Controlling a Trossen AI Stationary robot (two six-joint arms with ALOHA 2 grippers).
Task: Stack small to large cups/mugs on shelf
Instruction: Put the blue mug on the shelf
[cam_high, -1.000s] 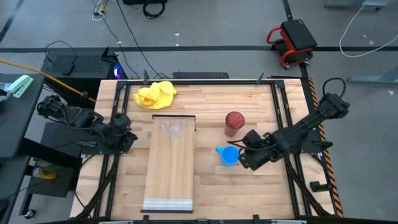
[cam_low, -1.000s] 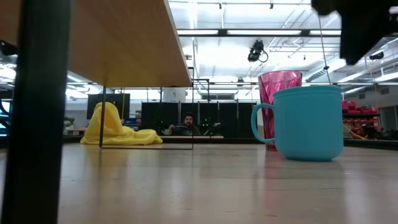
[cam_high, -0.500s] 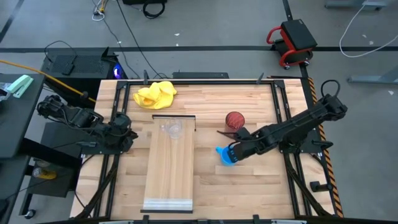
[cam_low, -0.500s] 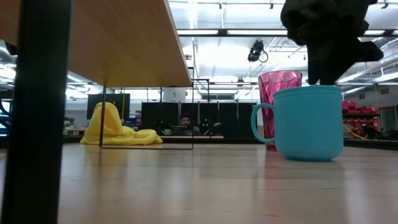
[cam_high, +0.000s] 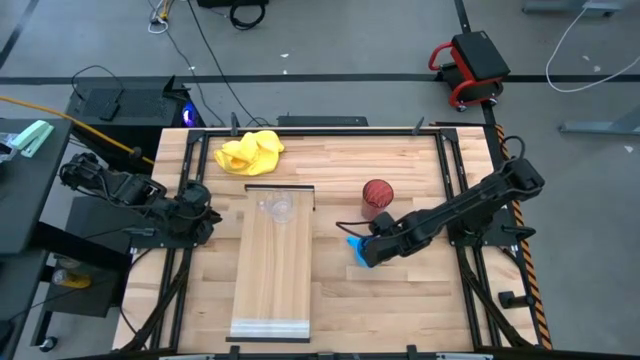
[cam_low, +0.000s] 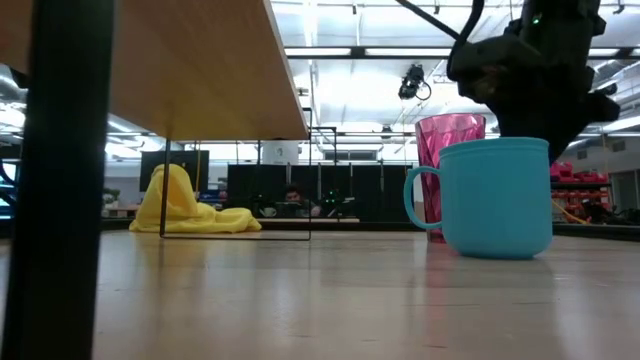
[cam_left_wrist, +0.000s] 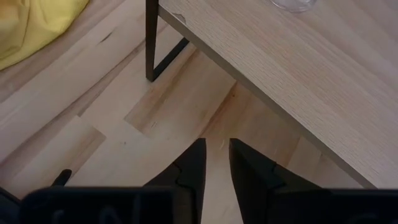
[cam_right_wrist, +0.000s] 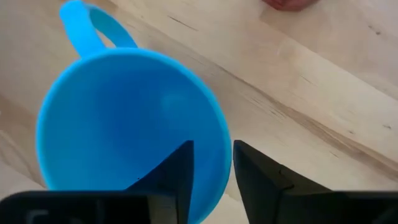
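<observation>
Our right gripper (cam_right_wrist: 211, 180) has come down over the blue mug (cam_right_wrist: 130, 124), fingers a little apart astride its rim, not squeezing yet, ready to lift it.

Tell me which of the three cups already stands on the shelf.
The small clear cup, at the far end of the shelf. The blue mug and the dark red cup stand on the tabletop beside it, the blue one under the right tool.
</observation>
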